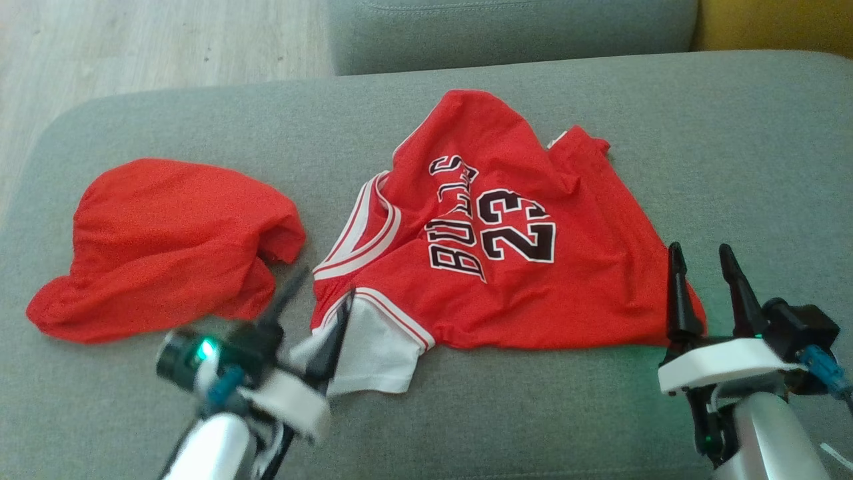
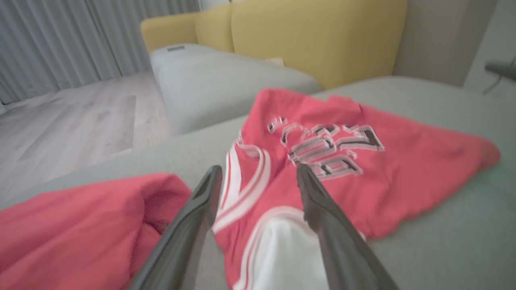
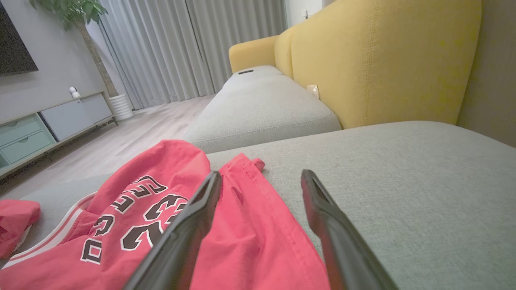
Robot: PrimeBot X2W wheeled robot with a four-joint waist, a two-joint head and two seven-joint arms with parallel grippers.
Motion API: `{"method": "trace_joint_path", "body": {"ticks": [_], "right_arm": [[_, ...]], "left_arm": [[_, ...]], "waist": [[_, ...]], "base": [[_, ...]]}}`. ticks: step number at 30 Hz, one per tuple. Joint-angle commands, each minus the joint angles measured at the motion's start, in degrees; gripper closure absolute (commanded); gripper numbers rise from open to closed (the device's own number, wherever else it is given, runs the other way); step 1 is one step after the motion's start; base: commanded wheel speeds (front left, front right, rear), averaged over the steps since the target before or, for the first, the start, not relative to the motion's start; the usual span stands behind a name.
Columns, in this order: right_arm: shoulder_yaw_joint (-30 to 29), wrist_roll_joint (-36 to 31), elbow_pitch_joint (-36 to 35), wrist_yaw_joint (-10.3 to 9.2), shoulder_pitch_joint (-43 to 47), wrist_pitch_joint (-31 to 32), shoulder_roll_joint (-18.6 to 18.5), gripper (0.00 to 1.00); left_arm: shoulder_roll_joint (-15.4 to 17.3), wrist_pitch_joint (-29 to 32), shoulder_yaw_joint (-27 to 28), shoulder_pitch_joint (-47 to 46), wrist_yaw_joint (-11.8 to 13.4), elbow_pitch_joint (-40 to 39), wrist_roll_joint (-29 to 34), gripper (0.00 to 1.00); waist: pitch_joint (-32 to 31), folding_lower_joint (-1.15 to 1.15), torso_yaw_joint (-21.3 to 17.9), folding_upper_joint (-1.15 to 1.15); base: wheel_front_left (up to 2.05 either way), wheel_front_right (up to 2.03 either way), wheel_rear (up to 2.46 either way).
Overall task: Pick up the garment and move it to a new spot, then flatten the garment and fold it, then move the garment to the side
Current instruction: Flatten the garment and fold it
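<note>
The garment is a red jersey (image 1: 506, 267) with white trim and black "BULLS 23" lettering, lying crumpled in the middle of a grey cushion (image 1: 733, 147). My left gripper (image 1: 325, 283) is open over the jersey's near left corner, by the white-trimmed armhole. In the left wrist view the left gripper (image 2: 258, 169) has the jersey (image 2: 363, 177) spread beneath and beyond its fingers, gripping nothing. My right gripper (image 1: 700, 248) is open at the jersey's near right corner. In the right wrist view the right gripper (image 3: 262, 174) straddles the edge of the jersey (image 3: 161, 209).
A second plain red garment (image 1: 166, 247) lies bunched at the cushion's left end. Another grey cushion (image 1: 506, 33) adjoins at the back, with a yellow backrest (image 3: 383, 56) to the right. Wooden floor (image 1: 133, 47) lies past the left edge. Bare cushion spreads to the right.
</note>
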Motion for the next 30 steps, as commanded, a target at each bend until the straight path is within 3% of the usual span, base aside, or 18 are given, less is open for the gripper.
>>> {"method": "trace_joint_path", "body": {"ticks": [1,4,10,18,28,29,30], "right_arm": [[1.61,-0.68,-1.70,-0.04,-0.93,-0.63,-0.19,0.00],[2.61,-1.91,-1.63,-0.04,-2.37,0.11,-0.19,0.00],[4.95,-4.07,-0.66,-0.04,-7.85,5.03,-0.40,0.00],[4.03,-5.75,8.06,-0.04,-19.11,14.14,-1.51,0.00],[3.24,-8.08,22.69,-0.04,-30.01,22.88,-4.32,0.00],[3.40,-7.90,24.10,-0.04,-30.88,23.82,-4.72,0.79],[3.60,-7.70,25.36,-0.04,-31.79,24.60,-5.17,1.00]], "left_arm": [[-0.85,-0.34,4.22,-4.18,1.32,-3.65,-1.40,0.00],[-4.97,-0.35,8.53,-4.88,3.33,-8.29,-3.68,0.00],[-9.21,-0.36,10.96,-5.00,2.88,-11.85,-4.60,0.00],[-10.67,-0.36,9.55,-6.36,0.39,-11.41,-3.64,0.00],[-10.90,-0.37,6.59,-8.66,0.61,-11.77,-5.80,0.00],[-10.91,-0.37,6.21,-8.83,0.80,-11.86,-6.04,0.00],[-10.91,-0.37,5.91,-9.02,0.98,-11.96,-6.25,0.00]], "waist": [[0.19,0.00,0.18,0.00],[1.04,0.00,0.67,0.00],[4.31,0.00,2.14,0.00],[8.84,0.00,6.14,0.00],[12.28,0.00,10.68,0.00],[12.60,0.00,11.00,0.00],[12.94,0.00,11.26,0.00]], "base": [[0.00,0.00,0.00],[0.00,0.00,0.00],[0.00,0.00,0.00],[0.00,0.00,0.00],[0.00,0.00,0.00],[0.00,0.00,0.00],[0.00,0.00,0.00]]}}
